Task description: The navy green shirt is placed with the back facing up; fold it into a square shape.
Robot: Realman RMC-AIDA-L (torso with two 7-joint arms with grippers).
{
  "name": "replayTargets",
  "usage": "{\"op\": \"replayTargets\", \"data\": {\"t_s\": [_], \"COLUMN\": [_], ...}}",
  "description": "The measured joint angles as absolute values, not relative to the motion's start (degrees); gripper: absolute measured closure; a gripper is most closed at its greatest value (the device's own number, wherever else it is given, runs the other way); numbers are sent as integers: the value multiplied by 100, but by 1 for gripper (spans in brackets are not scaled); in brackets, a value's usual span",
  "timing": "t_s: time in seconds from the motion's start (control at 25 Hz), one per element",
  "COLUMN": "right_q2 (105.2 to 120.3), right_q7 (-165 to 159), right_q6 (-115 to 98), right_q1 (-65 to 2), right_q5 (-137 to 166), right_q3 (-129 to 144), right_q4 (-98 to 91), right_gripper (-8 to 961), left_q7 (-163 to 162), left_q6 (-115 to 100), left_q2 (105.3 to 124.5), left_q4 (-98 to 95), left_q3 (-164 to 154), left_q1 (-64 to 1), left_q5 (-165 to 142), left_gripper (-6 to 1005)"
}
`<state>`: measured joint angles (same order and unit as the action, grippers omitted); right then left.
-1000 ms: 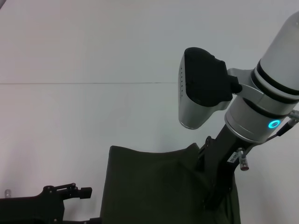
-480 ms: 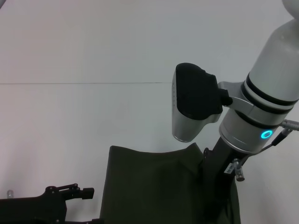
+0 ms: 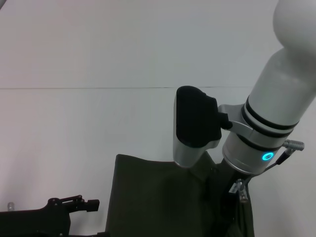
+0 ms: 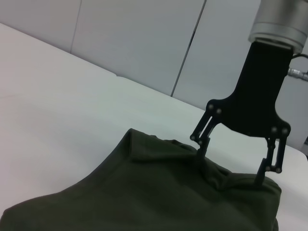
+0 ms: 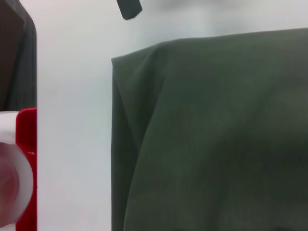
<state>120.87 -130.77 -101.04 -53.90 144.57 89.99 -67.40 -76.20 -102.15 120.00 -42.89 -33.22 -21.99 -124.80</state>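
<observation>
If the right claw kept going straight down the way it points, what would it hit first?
The shirt. The right gripper points down with its open fingers already at the cloth near its far edge; the table probably lies right beneath.

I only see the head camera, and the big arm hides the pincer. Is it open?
Observer: Yes. The left wrist view shows the right pincer open, fingers spread wide.
Operator: Is it touching the shirt?
Observer: Both fingertips press into the shirt near its far edge, with cloth humped between them.
Operator: Is the shirt flat?
Observer: Not quite. The left pincer idles beside the shirt, and its camera shows a raised corner at the far edge.
</observation>
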Motion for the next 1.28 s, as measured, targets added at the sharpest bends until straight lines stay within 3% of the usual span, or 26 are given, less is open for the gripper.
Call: {"op": "replayTargets", "data": {"t_s": [1.28], "right_q2": [11996], "right_q7": [-13213], "right_q6": [-9935], "right_q1": [-4943], "right_q5": [15292], "right_q3": [8626], "right_q4": [-6705], "right_gripper": [57], "left_q7": [-7620], "left_q6": [-10204], "left_q2": [12044], "left_q4": [-4289], "left_q3": [-3322], "left_q1": [-2179], "left_q5": [-12529], "left_gripper": [121]}}
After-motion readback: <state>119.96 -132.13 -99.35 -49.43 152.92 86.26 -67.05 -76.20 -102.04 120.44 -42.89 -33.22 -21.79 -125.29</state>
